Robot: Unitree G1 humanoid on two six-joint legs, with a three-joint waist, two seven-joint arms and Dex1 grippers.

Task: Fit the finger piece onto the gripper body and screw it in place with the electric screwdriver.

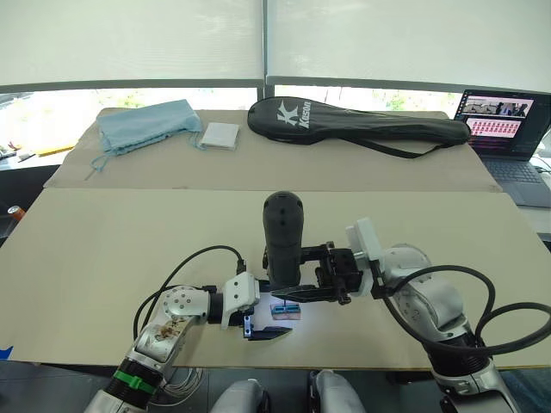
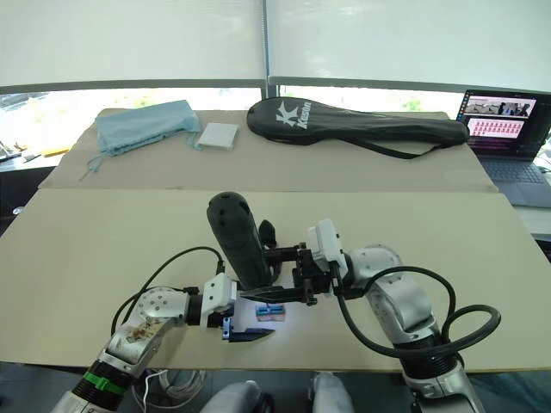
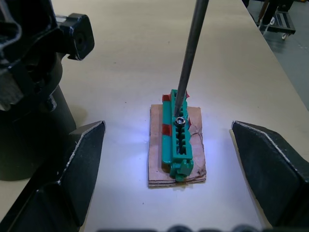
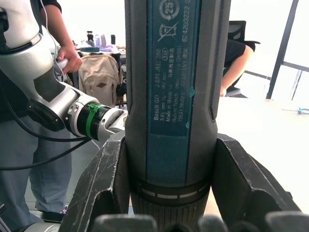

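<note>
Two grippers work close together at the near edge of the table (image 1: 103, 258). Left gripper (image 1: 269, 325) lies low over the tabletop, fingers spread wide apart, holding nothing. In the left wrist view its fingers (image 3: 72, 169) flank a small green holder (image 3: 178, 137) resting on a scrap of brown cardboard (image 3: 157, 145); neither finger touches it. A screw (image 3: 179, 121) sits in the holder's channel.

Right gripper (image 1: 314, 275) reaches in from the right, fingers clamped around the electric screwdriver (image 1: 282, 241). The tool stands close to upright, rounded end up. In the right wrist view the fingers (image 4: 104, 183) press both sides of the tool's barrel, just above its ringed collar. The thin metal bit (image 3: 189, 53) comes down at a slight tilt, its tip at the screw head in the green holder. Whether it is seated in the head, cannot tell.

A chunky black mechanism (image 3: 34, 72) fills one side of the left wrist view, beside the holder; cannot tell whether it is the gripper body. Finger piece not made out.

Farther back, on a second table: blue cloth bag (image 1: 146, 125), small white box (image 1: 220, 135), long black racket bag (image 1: 362, 125). Open laptop (image 1: 504, 129) at far right.

A person (image 4: 29, 140) stands past the table edge in the right wrist view.
</note>
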